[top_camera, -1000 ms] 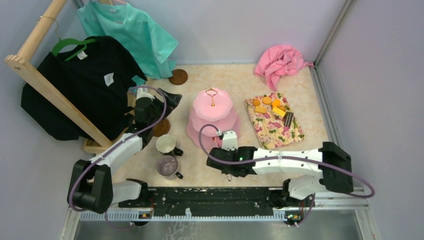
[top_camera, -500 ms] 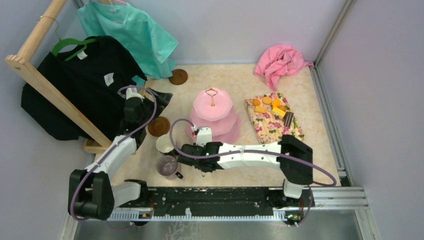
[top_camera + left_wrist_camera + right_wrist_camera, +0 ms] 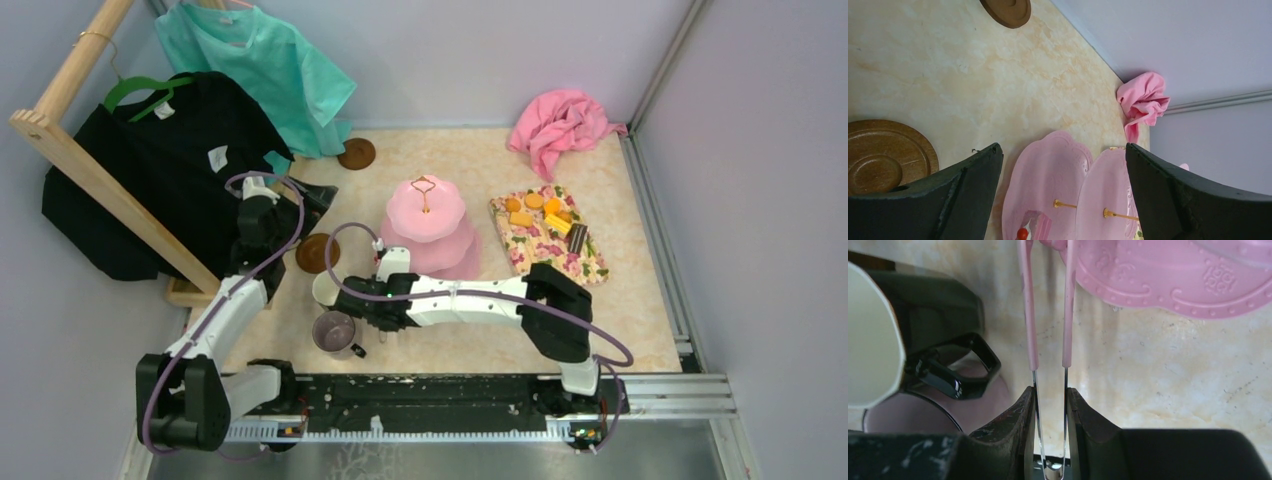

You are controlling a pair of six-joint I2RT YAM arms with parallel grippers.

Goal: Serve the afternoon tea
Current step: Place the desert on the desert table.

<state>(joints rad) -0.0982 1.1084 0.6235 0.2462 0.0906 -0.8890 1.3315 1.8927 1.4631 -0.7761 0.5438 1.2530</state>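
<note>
Right gripper (image 3: 1050, 397): clamped on the steel shanks of pink-tipped tongs (image 3: 1048, 315). The tips point ahead to the lower rim of the pink three-tier cake stand (image 3: 1173, 285).
Just to its left: white mug (image 3: 868, 340), grey-purple mug (image 3: 903, 417).
Snacks (image 3: 545, 212): well apart, on the floral mat (image 3: 560, 262) beyond the stand.
Left gripper (image 3: 1063, 150): spread, empty. A brown saucer (image 3: 883, 155) lies beside one finger.
Handling, judged: squeeze evenly and lift the tips clear of the rim and mug handles before swinging toward the snacks.
</note>
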